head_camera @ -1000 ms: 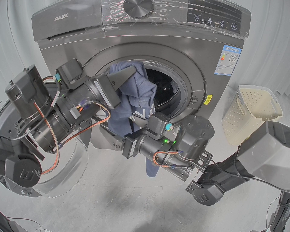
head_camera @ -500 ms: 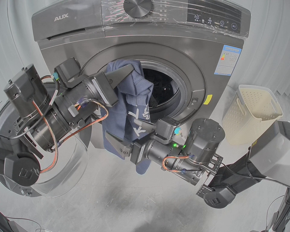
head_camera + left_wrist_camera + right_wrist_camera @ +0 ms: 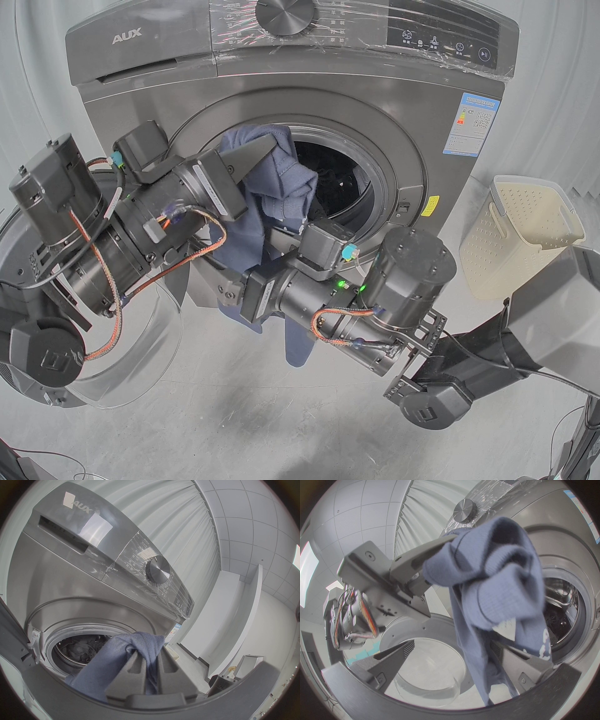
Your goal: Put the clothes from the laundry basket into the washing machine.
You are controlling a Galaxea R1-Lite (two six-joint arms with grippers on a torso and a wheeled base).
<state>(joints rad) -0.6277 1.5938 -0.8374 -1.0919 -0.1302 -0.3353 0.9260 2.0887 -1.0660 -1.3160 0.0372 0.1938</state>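
While the left fingers (image 3: 128, 677) clamp the blue garment (image 3: 103, 664), the right wrist view reveals the right fingers (image 3: 393, 655) spread apart.

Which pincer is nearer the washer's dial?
Left. The left pincer grips the garment at the upper door rim, below the dial; the right pincer is open, lower down, around the garment's hanging part.
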